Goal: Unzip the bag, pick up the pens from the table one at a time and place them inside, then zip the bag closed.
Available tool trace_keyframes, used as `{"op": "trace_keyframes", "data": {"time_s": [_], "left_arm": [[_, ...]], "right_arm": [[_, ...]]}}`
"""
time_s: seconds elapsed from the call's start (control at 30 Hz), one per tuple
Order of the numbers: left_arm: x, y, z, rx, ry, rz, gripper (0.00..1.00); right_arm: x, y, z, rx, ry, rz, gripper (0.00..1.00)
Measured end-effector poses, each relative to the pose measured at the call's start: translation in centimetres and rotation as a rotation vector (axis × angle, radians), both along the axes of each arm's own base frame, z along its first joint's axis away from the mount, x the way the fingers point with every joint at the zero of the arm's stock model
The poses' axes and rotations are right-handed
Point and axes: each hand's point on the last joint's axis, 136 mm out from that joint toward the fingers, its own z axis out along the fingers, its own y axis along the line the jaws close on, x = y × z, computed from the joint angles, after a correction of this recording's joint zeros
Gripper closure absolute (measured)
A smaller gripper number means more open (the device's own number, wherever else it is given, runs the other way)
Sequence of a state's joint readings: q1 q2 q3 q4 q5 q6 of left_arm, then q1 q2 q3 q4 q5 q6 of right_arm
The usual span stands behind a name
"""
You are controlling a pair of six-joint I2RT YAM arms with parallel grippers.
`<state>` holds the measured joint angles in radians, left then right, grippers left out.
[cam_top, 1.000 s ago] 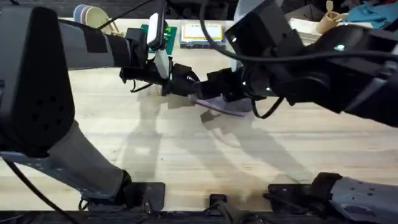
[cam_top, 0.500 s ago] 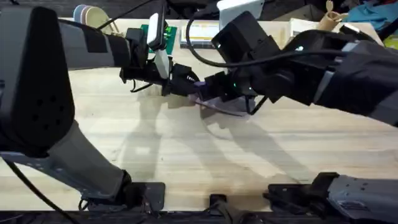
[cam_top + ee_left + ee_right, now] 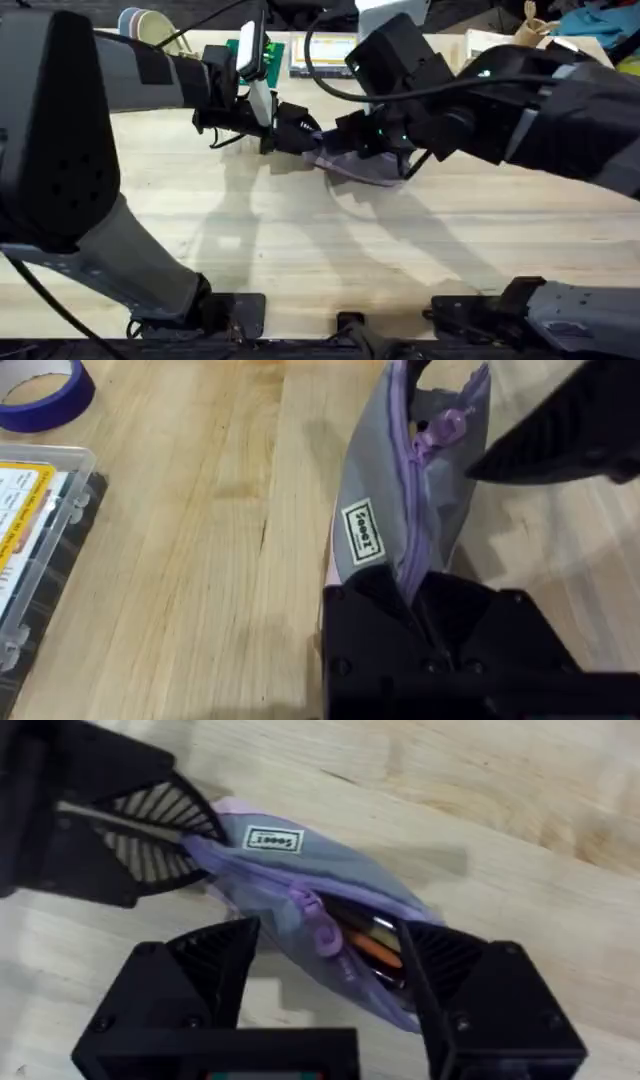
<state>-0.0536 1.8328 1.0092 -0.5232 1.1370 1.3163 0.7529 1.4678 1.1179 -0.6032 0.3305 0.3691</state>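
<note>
Right wrist view shows the bag (image 3: pixel 320 905) held up off the counter (image 3: pixel 520 830) just under my right fingers (image 3: pixel 330 975), which stand spread apart and released, one on each side of the purple pull tab (image 3: pixel 318 927). The zipper is partly open there, and inside the gap I see the pens (image 3: pixel 372 945): an orange barrel and some yellow beside it. My left fingers (image 3: pixel 425 615) are clenched on the far end of the bag, pinching the grey panel and zipper line so the pouch stands up slightly off the wood.

I judge the bag soft and light: the fabric sags and creases from my left hold, so it will fold if I push on it. The best hold for closing is the small pull tab; it looks like smooth plastic and may slip, so a square pinch across it seems wise while the left end is held taut.

A small white label (image 3: pixel 362 531) is sewn on the grey panel; its dark letters are too small to read with certainty. The clear plastic box (image 3: pixel 35 550) nearby carries a yellow printed card I cannot read.
</note>
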Motion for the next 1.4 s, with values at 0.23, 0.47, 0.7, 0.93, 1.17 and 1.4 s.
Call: {"op": "trace_keyframes", "data": {"time_s": [0.23, 0.47, 0.7, 0.93, 1.17, 1.4], "left_arm": [[0.0, 0.0, 0.0, 0.000, 0.000, 0.000, 0.958], [0.0, 0.0, 0.0, 0.000, 0.000, 0.000, 0.958], [0.0, 0.0, 0.0, 0.000, 0.000, 0.000, 0.958], [0.0, 0.0, 0.0, 0.001, 0.000, 0.000, 0.958], [0.0, 0.0, -0.1, 0.004, -0.001, 0.001, 0.958], [0.0, 0.0, -0.1, 0.005, -0.001, 0.001, 0.958]], "right_arm": [[0.4, -0.3, -1.3, -0.027, 0.022, -0.014, 0.295], [0.4, -0.3, -1.3, -0.027, 0.022, -0.014, 0.391], [0.4, -0.3, -1.3, -0.027, 0.022, -0.014, 0.490], [0.5, -0.2, -2.2, -0.030, 0.043, -0.036, 0.791], [0.5, -0.2, -2.5, -0.026, 0.049, -0.048, 0.956], [0.5, -0.2, -2.4, -0.027, 0.048, -0.049, 0.968]]}}
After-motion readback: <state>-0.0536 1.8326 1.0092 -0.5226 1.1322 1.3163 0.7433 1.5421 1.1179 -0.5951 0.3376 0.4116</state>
